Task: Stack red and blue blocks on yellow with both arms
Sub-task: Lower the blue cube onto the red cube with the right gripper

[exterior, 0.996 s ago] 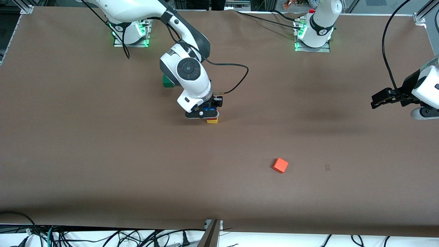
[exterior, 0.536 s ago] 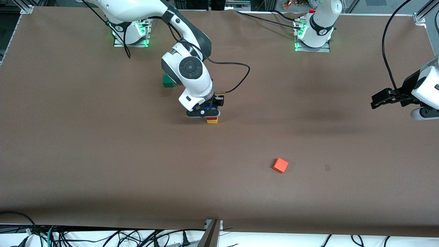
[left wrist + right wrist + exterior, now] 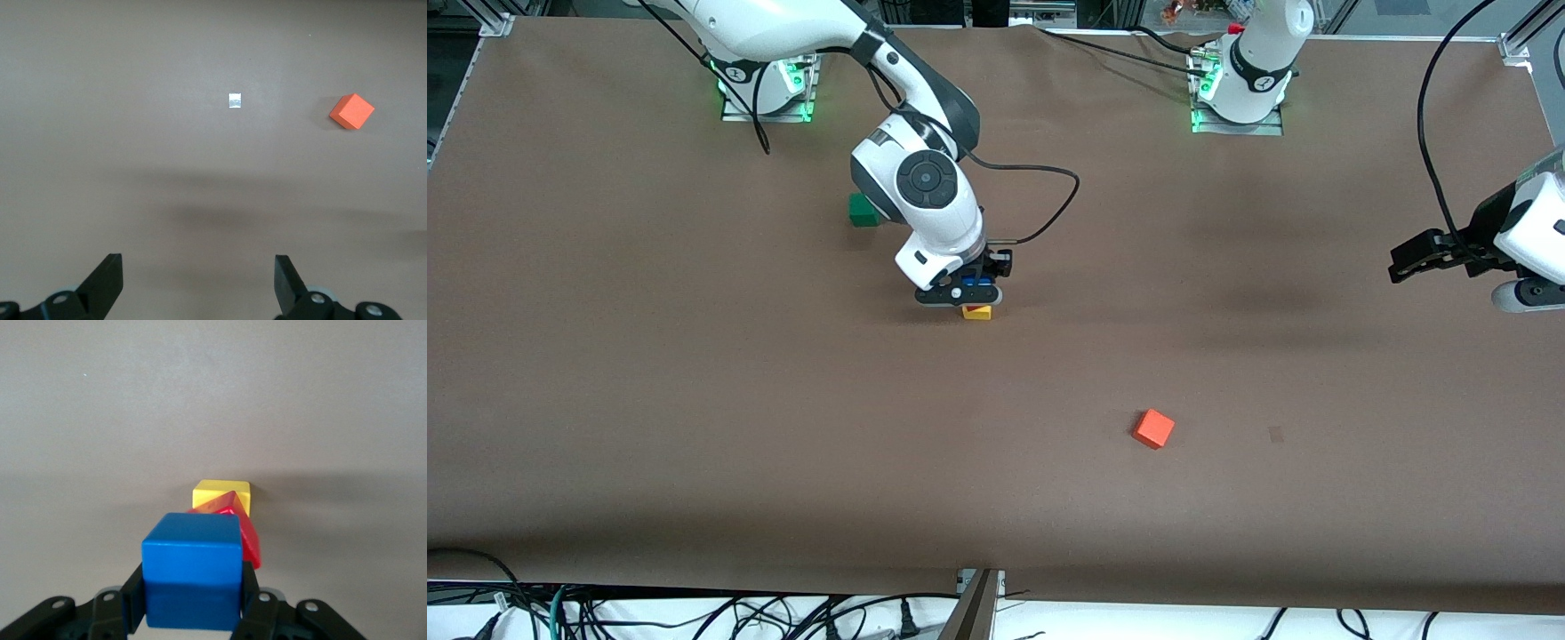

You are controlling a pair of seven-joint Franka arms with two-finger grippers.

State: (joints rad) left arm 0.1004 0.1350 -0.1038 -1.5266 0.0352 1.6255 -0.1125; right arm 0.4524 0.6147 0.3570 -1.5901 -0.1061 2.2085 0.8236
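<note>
So the right gripper (image 3: 967,293) has its jaws clamped on the blue block (image 3: 192,570), sitting right over the red block (image 3: 241,528), which is on the yellow one (image 3: 977,312) mid-bench. Red looks twisted on yellow. The left gripper (image 3: 199,280) waits with jaws wide apart over the bench's left-arm end. Orange cube (image 3: 1154,428) is at about 4 o'clock from the stack, green cube (image 3: 861,211) at 10.

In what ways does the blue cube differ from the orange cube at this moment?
The blue cube is clamped in the right gripper above the red cube and yellow cube; the orange cube lies free on the table. Blue is over the stack; orange sits alone, nearer the front camera and toward the left arm's end. They look equal in size.
</note>
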